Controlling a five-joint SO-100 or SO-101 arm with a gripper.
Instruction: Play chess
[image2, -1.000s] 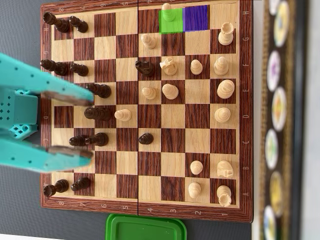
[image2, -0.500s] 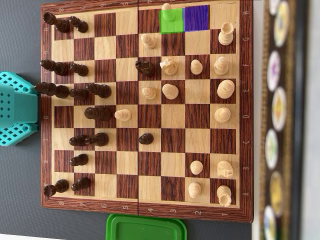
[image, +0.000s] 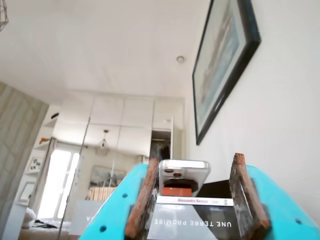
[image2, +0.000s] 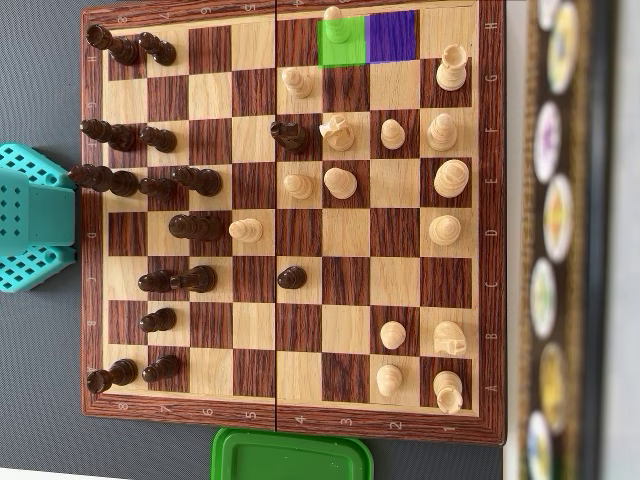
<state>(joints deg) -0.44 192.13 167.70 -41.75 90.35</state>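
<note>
The wooden chessboard (image2: 490, 200) fills the overhead view, with dark pieces (image2: 195, 228) mostly on the left and light pieces (image2: 445, 232) mostly on the right. One top-row square is marked green (image2: 345, 48) and holds a light piece (image2: 333, 15). The square to its right is marked purple (image2: 391, 36) and is bare. My teal arm (image2: 35, 215) sits off the board's left edge. In the wrist view my gripper (image: 197, 159) points up into the room. Its jaws stand wide apart, with nothing held. No board shows in that view.
A green plastic lid (image2: 292, 455) lies below the board's bottom edge. A dark strip with round patterns (image2: 555, 230) runs along the right. In the wrist view a phone (image: 183, 172) rests on stacked books (image: 195, 220), and a framed picture (image: 225, 65) hangs on the wall.
</note>
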